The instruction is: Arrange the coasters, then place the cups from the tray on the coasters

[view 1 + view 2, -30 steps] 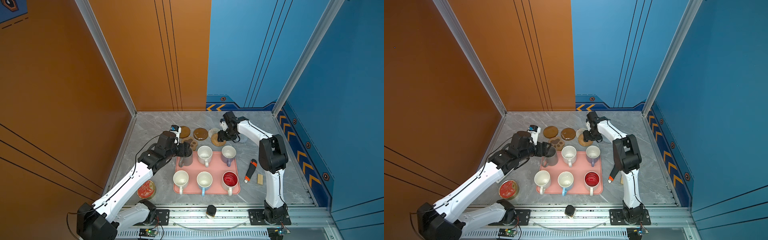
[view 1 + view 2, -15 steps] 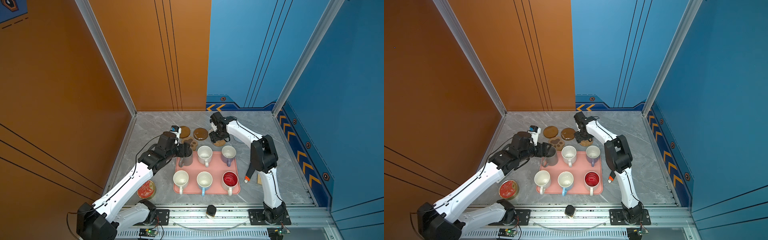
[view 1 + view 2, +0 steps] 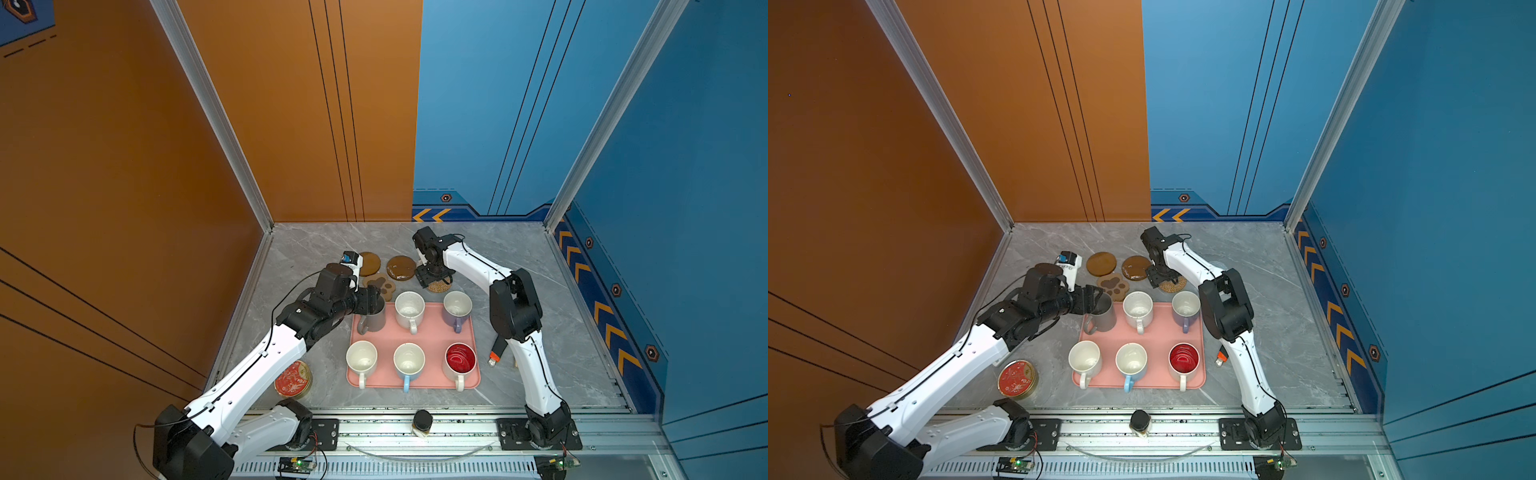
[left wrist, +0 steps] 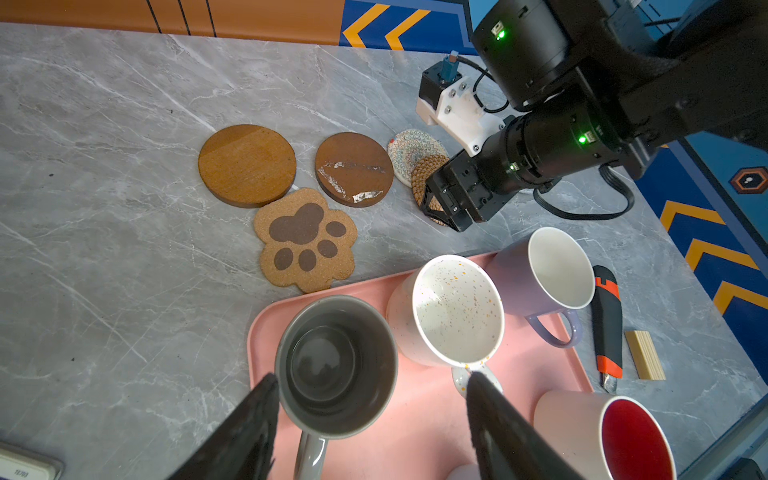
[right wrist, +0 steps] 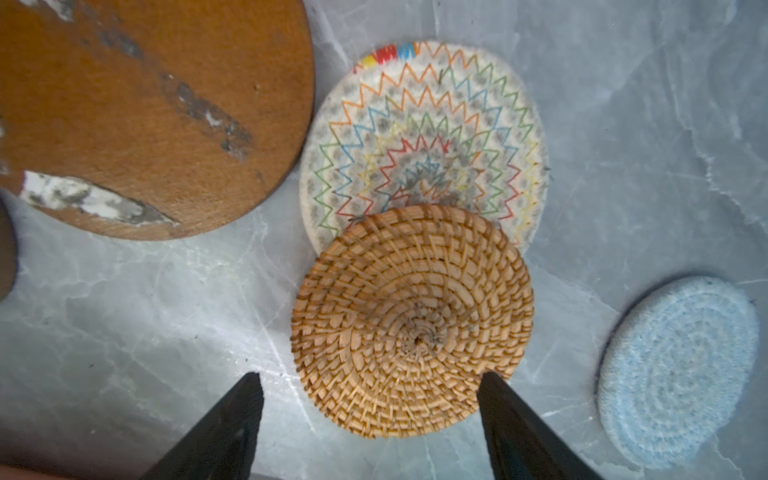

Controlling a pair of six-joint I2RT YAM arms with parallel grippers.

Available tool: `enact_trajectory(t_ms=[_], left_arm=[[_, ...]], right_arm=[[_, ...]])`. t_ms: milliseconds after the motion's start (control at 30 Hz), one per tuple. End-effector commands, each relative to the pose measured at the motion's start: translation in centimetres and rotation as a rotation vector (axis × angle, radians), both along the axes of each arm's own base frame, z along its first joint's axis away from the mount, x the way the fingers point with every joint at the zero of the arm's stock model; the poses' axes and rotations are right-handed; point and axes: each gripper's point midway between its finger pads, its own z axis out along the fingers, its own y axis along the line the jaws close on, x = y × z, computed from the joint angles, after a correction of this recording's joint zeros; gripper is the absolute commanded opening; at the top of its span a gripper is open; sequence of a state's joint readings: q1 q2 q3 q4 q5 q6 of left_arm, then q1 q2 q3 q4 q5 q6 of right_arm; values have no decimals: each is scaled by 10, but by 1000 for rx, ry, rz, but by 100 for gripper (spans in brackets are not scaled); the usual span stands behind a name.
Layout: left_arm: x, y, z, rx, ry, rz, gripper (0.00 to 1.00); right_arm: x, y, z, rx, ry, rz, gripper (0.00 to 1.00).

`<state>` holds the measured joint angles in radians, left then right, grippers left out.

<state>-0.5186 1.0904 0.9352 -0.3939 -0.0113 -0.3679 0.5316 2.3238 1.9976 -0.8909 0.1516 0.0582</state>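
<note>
At the far-left corner of the tray (image 3: pixel 432 332) the left gripper (image 4: pixel 372 377) hovers part open above the grey cup (image 4: pixel 336 361); both fingers are in the air above the cups, and nothing is clamped; all six cups sit on the tray; beyond its far edge lie the plain brown disc (image 4: pixel 247 164), the glossy brown disc (image 4: pixel 353 168) and, nearer, the paw coaster (image 4: pixel 305 241), each flat and none overlapping; further right the right gripper (image 5: pixel 370 375) hangs over the rattan coaster (image 5: pixel 411 320), jaws spread and empty; that mat overlaps the near side of the white woven coaster (image 5: pixel 424 133), and the pale blue coaster (image 5: pixel 677 370) lies apart from both; the step in hand looks to be separating this pair; best to nip the rattan rim and lift rather than drag, so the woven mat stays put, then set it on bare marble with room for a cup all round; the left jaws should close only if clear of the speckled handle
</note>
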Motion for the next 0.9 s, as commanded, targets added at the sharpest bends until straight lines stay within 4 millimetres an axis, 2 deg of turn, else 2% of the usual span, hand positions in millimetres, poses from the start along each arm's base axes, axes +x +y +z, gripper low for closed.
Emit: enact_trajectory(t_ms=[0, 367, 867], left_arm=[[-3, 3, -10, 26, 24, 13, 72], [-4, 4, -13, 35, 28, 15, 72], [-2, 3, -15, 38, 35, 13, 73]], right_arm=[[-2, 1, -4, -35, 13, 10, 81], [-1, -6, -16, -49, 32, -9, 82], [1, -35, -8, -35, 42, -67, 83]])
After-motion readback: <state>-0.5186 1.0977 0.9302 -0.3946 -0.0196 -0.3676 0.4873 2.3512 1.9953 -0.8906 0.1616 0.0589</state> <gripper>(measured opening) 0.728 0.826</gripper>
